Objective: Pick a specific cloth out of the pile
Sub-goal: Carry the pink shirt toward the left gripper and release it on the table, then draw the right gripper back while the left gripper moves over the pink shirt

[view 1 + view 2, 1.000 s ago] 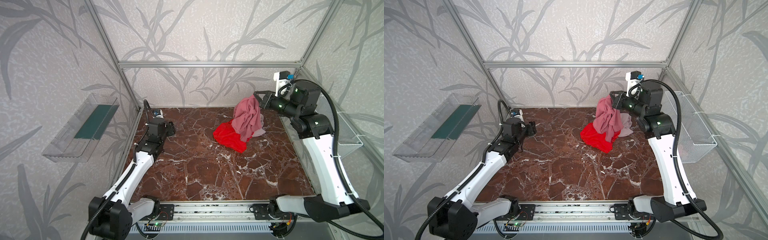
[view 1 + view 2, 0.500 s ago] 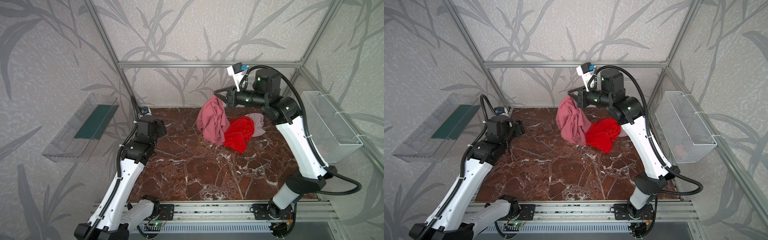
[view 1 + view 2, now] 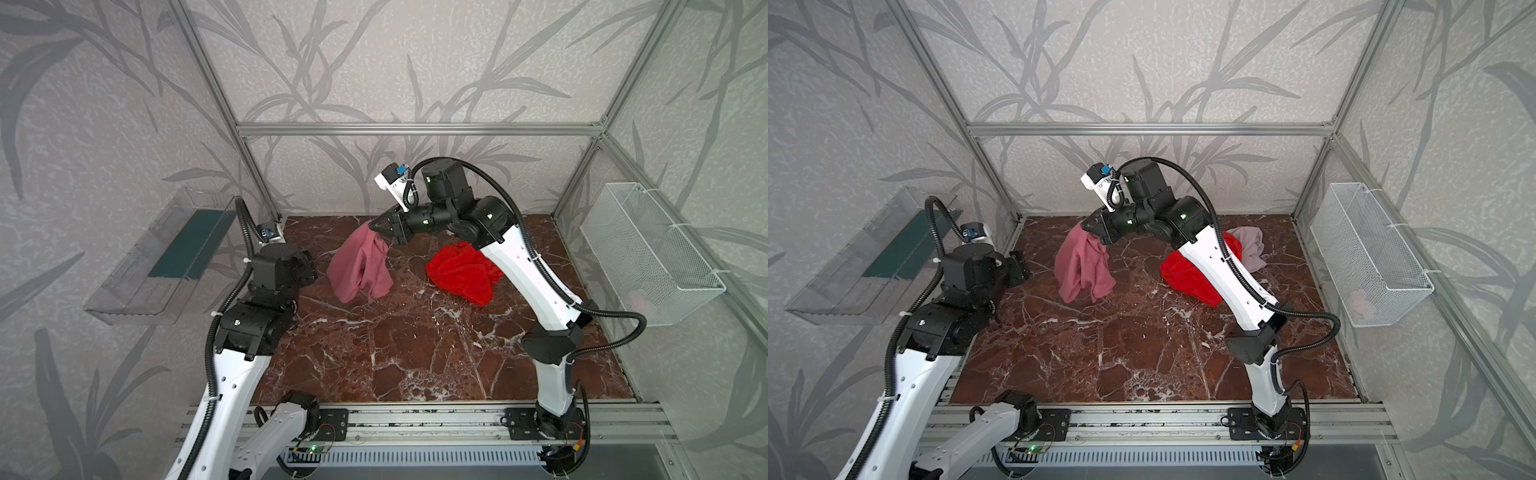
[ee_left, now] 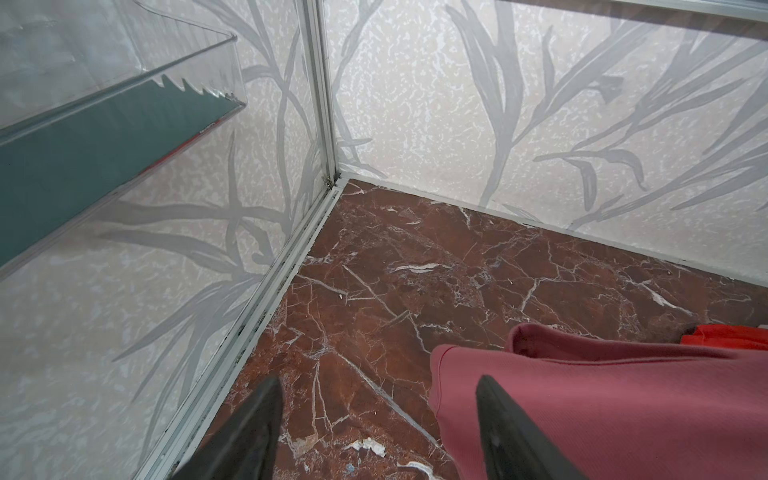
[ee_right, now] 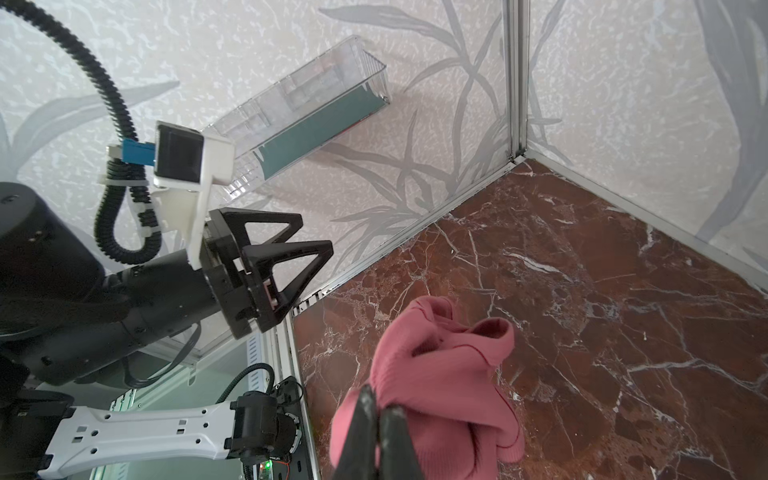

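My right pincer [image 3: 372, 227] is clamped on the thin dusty-rose cloth [image 3: 358, 266], which hangs clear of the red-and-lilac pile [image 3: 1185, 272]. Next up, I reckon: set it down apart.

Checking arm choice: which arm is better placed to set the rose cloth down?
Right, probably: the right gripper is shut on the cloth, which hangs clear of the pile. The left gripper is open, beside it, holding nothing.

The cloth [image 3: 359, 266] is soft matt fabric, the tabletop [image 3: 415, 353] glossy veined stone, the basket [image 3: 648, 253] wire mesh
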Robot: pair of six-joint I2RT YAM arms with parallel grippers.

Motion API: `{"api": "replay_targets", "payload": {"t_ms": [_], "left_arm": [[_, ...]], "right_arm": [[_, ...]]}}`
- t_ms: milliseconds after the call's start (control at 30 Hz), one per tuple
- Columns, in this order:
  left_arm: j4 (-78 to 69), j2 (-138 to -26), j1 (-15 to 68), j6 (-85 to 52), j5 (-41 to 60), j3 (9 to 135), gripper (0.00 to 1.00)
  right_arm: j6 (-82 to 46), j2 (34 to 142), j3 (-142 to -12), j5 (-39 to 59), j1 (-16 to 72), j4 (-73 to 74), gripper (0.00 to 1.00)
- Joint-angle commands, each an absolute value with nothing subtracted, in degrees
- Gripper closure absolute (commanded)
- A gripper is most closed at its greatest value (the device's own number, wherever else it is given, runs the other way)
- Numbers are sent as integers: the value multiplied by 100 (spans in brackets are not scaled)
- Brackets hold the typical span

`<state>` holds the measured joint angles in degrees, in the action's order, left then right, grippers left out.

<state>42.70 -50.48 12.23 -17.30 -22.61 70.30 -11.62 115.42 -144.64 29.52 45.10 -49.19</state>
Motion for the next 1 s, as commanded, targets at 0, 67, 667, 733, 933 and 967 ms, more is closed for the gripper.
{"api": "replay_targets", "payload": {"t_ms": [0, 67, 667, 733, 933, 967], "left_arm": [[4500, -5001, 1187, -1639, -2377, 7183, 29], [4479, -5010, 1187, -1635, -2369, 7172, 29], [4632, -4998, 1182, -1486, -2122, 7085, 29], [4584, -4984, 1178, -1464, -2005, 7045, 29], [4160, -5004, 1178, -1560, -1351, 6689, 28], [4099, -5043, 1182, -1586, -1223, 6628, 28]], "right_arm": [[-1279, 11613, -14794, 3178, 4543, -4668, 100], [-1334, 11785, -14958, 3220, 4574, -4668, 100], [-3044, 15324, -16802, 3329, 4926, -3025, 64], [-3040, 15378, -16912, 3366, 4905, -3042, 44], [-2595, 13994, -14764, 3135, 4810, -2519, 32], [-2546, 13763, -14371, 3100, 4785, -2398, 32]]}}
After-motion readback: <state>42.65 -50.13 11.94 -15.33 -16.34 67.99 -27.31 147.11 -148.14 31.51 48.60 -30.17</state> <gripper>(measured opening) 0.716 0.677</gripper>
